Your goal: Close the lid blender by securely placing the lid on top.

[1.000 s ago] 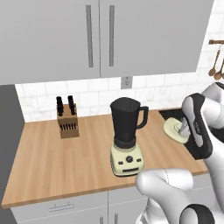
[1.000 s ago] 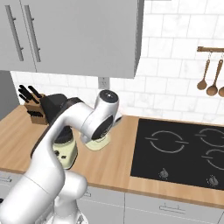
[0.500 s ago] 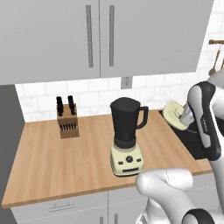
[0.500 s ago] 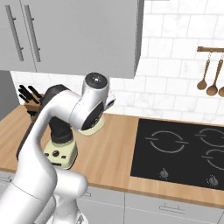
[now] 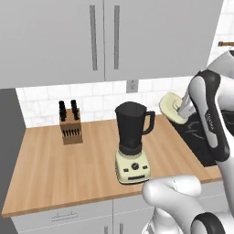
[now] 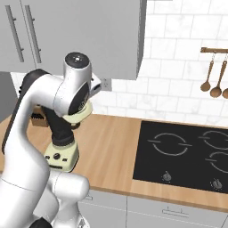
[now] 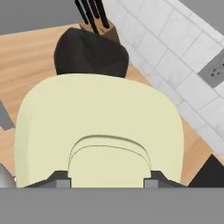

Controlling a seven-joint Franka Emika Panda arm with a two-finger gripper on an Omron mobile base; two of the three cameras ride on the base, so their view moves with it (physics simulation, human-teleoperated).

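The blender (image 5: 132, 137) stands mid-counter, its dark jar (image 7: 91, 53) open on top, on a cream base (image 6: 61, 156) with a black dial. The pale cream lid (image 5: 172, 107) hangs tilted in the air to the right of the jar, at about rim height. My gripper (image 5: 182, 112) is shut on it. Seen from the hand, the lid (image 7: 99, 122) fills the middle, with my gripper (image 7: 108, 179) pinching its raised knob. The jar lies just beyond the lid's far edge. From the right base, the lid (image 6: 78, 114) shows under my wrist, above the blender.
A wooden knife block (image 5: 70, 128) stands at the back left of the counter (image 5: 59, 169). A black cooktop (image 6: 187, 151) lies to the right, and wooden spoons (image 6: 213, 80) hang on the tiled wall. Cabinets (image 5: 105, 36) hang overhead, and a wall outlet (image 7: 214, 70) sits behind the blender.
The lid, held in my gripper, has risen off the counter near the cooktop and moved left toward the blender jar. The blender has not moved.
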